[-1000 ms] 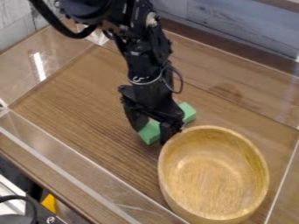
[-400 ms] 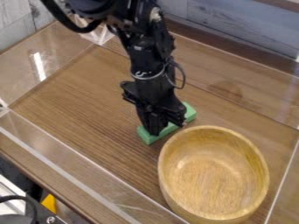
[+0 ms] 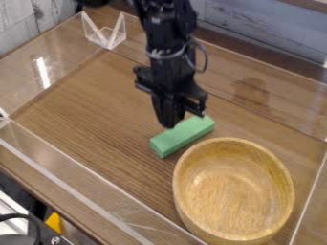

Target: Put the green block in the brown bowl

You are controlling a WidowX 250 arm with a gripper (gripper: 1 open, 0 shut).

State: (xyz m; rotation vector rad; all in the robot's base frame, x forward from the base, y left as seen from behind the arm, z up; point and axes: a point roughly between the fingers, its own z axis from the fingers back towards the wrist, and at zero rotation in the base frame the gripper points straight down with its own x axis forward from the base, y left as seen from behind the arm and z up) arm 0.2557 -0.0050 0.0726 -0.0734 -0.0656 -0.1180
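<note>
gripper shut above green block

the black gripper [image 3: 169,122] hangs near the middle of the frame, its fingers closed with nothing visible between them. just below it, right of centre, the green block [image 3: 183,137] lies on the wooden table [image 3: 76,120]. the brown bowl [image 3: 234,191] sits at lower right, just beside the block.

Setting, from my view: kind of room cannot be fixed. I observe a brown wood-grain bench [image 3: 64,110], a pale plank-like surface [image 3: 262,29] beyond it, and a black cable [image 3: 19,222] at lower left; reads as an improvised robot workspace, home or lab undetermined.
</note>
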